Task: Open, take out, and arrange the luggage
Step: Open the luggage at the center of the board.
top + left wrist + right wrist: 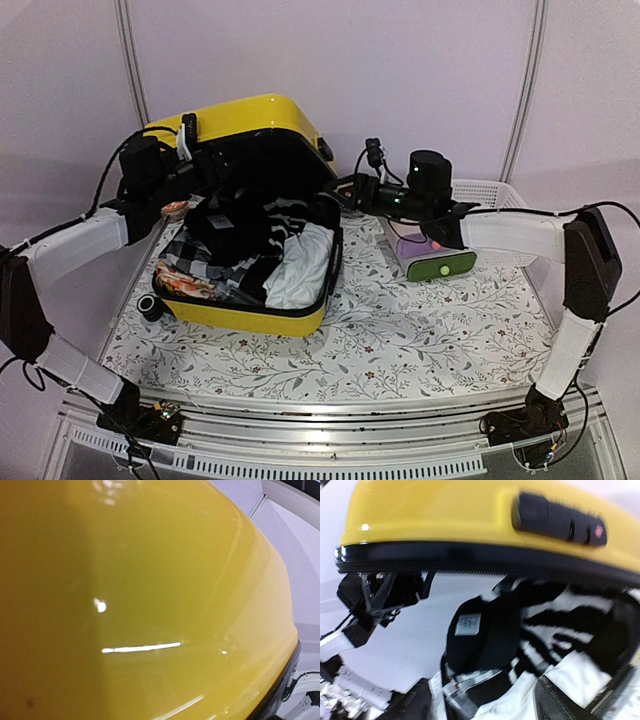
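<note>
Luggage (240, 318) lies open on the table's (400, 330) left half, lid (240, 115) raised; left gripper (186, 140) sits at the lid's left edge, grip impossible to tell; right gripper (348, 192) spread empty beside its right rim.

Pale lilac panel walls (400, 60) behind a floral-clothed table (400, 340)

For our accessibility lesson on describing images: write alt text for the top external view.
An open yellow suitcase, packed with clothes, lies on a floral-patterned table with its lid raised. The left arm and right arm reach toward it; a pink-and-green box and white basket sit to its right.
</note>
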`<state>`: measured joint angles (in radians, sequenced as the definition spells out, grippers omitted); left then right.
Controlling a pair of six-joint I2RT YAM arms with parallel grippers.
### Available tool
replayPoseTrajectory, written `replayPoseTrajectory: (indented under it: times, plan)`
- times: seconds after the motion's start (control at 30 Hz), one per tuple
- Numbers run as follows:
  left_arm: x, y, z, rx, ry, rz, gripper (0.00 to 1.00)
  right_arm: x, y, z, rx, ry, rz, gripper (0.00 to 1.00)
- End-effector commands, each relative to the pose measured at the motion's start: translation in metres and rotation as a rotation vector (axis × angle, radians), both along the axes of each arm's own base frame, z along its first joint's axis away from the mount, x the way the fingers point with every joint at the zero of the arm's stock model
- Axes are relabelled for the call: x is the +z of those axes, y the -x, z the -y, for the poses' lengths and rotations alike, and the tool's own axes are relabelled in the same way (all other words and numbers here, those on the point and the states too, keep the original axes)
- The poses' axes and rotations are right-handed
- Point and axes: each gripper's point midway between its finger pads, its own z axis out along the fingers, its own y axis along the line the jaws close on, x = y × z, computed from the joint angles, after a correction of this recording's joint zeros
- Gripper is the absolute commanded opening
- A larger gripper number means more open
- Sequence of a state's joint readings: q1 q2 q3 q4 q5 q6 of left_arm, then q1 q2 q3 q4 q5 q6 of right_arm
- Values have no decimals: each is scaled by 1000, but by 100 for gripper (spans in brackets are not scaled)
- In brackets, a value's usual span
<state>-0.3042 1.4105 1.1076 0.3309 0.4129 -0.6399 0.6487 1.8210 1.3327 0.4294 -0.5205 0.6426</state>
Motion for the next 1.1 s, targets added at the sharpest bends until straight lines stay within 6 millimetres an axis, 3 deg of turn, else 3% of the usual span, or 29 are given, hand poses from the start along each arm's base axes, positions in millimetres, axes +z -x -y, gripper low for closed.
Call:
replayPoseTrajectory:
  times: [0.0,0.17,0.33,0.53,0.63,0.8,1.07]
  plan:
    - [8,-9,0,-14,23,26,76,33,-17,28,-254,262,377,84]
    - [7,-9,2,-26,31,22,75,55,-22,19,-410,454,745,100]
    - [6,-10,3,-31,32,21,75,85,-35,5,-579,542,945,99]
    - [4,-9,3,-35,27,12,75,122,-40,11,-866,537,1099,100]
    - [4,-8,3,-36,25,12,75,135,-41,9,-914,518,1128,92]
    - [6,-8,4,-43,28,15,75,135,-28,-1,-913,484,1220,78]
    - [3,-8,6,-57,27,10,75,131,-41,-20,-931,543,1276,51]
